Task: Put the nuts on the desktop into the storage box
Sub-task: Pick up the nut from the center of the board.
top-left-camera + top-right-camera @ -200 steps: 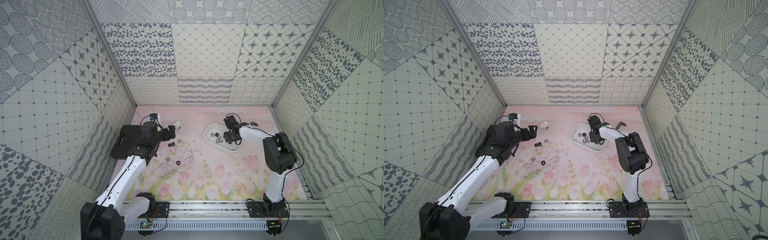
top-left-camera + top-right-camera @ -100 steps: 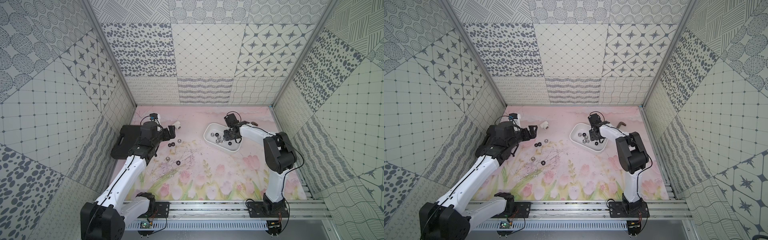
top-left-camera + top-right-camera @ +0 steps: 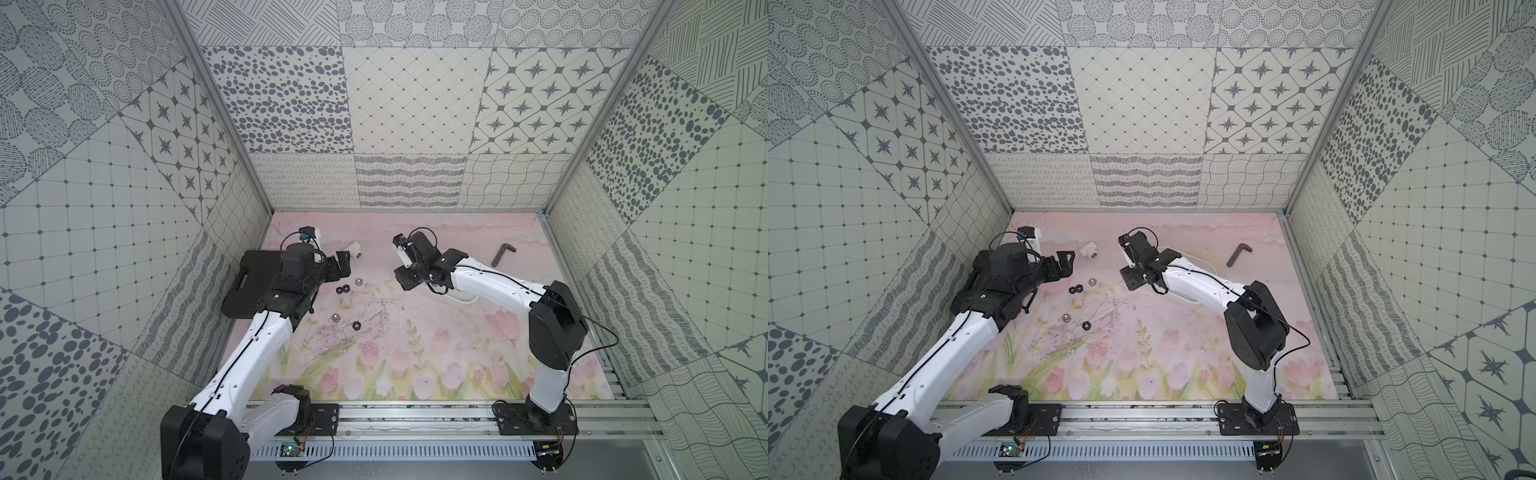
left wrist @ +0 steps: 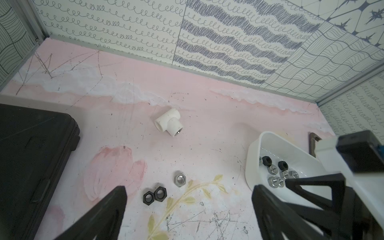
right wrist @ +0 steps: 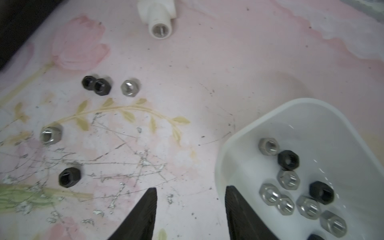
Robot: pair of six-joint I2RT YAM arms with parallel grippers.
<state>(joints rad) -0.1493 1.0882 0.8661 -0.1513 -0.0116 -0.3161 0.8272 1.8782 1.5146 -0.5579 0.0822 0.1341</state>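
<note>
Right wrist view first: your right gripper (image 5: 190, 188) has its jaws apart with nothing between them, low over the bare bench (image 5: 207, 62) and just beside the rim of the storage box (image 5: 221, 166). Roughly nine nuts (image 5: 288, 179) lie in the box, silver and black mixed. The box sits in the far half of the bench, largely hidden under the right arm in both top views.

Moving outward, five are loose left of the bench's middle. There's a black pair (image 5: 96, 85) touching each other, a silver nut (image 5: 129, 88) just beside them, a second silver nut (image 5: 51, 135) nearer the front edge, and a lone black nut (image 5: 69, 177) near that. Your left gripper (image 4: 190, 187) is spread wide and empty near the black pair.

I'd expect them to be hard, smooth and light. They'll likely skid or flip if pinched off-centre. Each lies flat, bore up, so straddle it and close on two opposite flats, tips right down at the bench. Take the lone ones first, since the touching pair will jostle. Keep clear of the pipe fitting (image 5: 159, 20) and the black case (image 4: 31, 155) on the far left.
</note>
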